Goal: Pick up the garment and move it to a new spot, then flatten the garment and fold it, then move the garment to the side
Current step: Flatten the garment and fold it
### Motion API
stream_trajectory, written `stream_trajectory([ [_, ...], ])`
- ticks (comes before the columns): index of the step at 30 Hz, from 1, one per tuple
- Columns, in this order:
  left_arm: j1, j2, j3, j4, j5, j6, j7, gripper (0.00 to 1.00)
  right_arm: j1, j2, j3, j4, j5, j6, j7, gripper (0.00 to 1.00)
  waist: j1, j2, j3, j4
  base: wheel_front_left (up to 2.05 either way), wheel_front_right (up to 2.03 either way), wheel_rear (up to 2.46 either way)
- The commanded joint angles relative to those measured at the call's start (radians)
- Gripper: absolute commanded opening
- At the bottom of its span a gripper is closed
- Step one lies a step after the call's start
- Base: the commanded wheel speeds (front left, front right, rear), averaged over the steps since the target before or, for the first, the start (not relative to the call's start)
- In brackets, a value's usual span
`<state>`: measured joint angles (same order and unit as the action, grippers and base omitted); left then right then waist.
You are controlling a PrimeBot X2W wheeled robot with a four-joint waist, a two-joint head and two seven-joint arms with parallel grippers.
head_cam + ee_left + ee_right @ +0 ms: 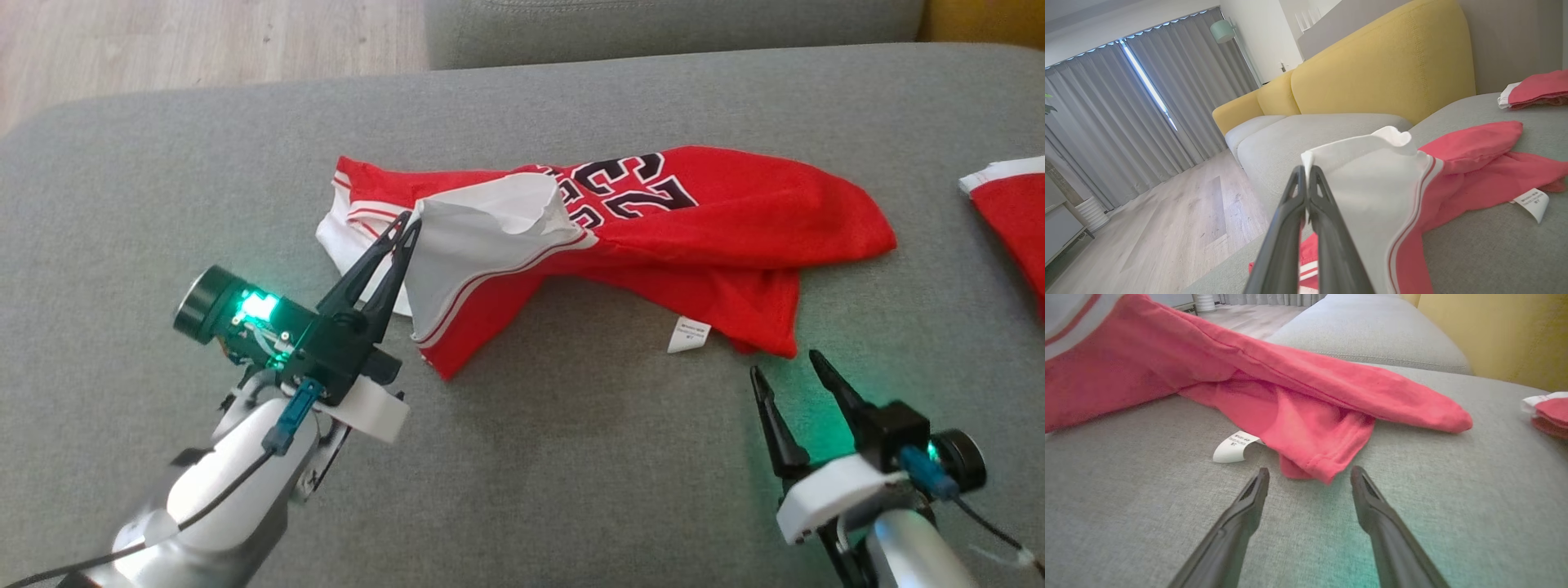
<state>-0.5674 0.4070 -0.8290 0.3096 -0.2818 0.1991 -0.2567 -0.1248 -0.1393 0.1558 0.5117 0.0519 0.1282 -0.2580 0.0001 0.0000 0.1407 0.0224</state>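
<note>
Grey sofa seat (pixel 571 465) carried everything.

L gripper (pixel 412 219), at left: clenched on the white side panel (pixel 482 237) of the garment (pixel 718 212), cloth corner pinched between the fingertips. The panel was raised off the cushion like a tent, the rest trailing right. The grip looked meant for lifting or dragging the piece to a new spot.

Garment: red jersey, black numerals w/ white edging, white trim w/ thin red stripes. It lay across the centre of the seat, crumpled and twisted, partly doubled over itself. Far-right end bunched in a rounded lobe; near-right hem corner (pixel 1323 471) flat on the cushion. White care label (pixel 688 335) stuck out at the near edge.

R gripper (pixel 784 365), near right: jaws spread wide, holding nothing, just short of that hem corner and not touching. Prob. staged to take the corner so both ends rise together.

Second red/white garment (pixel 1012 212) at the right edge, well apart.

Judgement: pick-up step; flattening and folding not begun.
</note>
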Motion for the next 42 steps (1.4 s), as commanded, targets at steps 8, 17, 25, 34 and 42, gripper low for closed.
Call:
stream_trajectory([
  [8, -0.071, 0.012, 0.049, -0.02, 0.008, -0.004, -0.005, 0.0, -0.098, -0.018, 0.032, 0.092, -0.012, 0.003, -0.004, 0.87, -0.0001, 0.0, 0.009, 0.021, 0.0, 0.0, 0.0],
  [17, -0.077, 0.004, 0.051, -0.015, 0.016, -0.018, -0.005, 0.0, -0.129, -0.016, 0.033, 0.117, -0.029, 0.003, -0.004, 0.0, -0.0001, 0.0, 0.011, 0.04, 0.0, 0.0, 0.0],
  [25, -0.066, 0.053, 0.083, -0.032, 0.026, -0.005, -0.005, 0.0, -0.062, -0.041, 0.057, 0.117, -0.02, 0.003, -0.004, 0.0, -0.0001, 0.0, -0.019, 0.068, 0.0, 0.0, 0.0],
  [34, -0.01, 0.168, 0.147, -0.057, 0.004, 0.018, -0.005, 0.0, 0.135, -0.149, 0.007, -0.102, 0.055, 0.003, 0.036, 1.0, -0.0001, 0.0, -0.038, 0.052, 0.0, 0.0, 0.0],
  [42, -0.026, 0.188, 0.159, -0.064, 0.002, 0.029, 0.003, 0.0, 0.112, -0.166, -0.023, -0.187, 0.068, 0.003, 0.07, 1.0, -0.0001, 0.0, -0.003, 0.061, 0.0, 0.0, 0.0],
])
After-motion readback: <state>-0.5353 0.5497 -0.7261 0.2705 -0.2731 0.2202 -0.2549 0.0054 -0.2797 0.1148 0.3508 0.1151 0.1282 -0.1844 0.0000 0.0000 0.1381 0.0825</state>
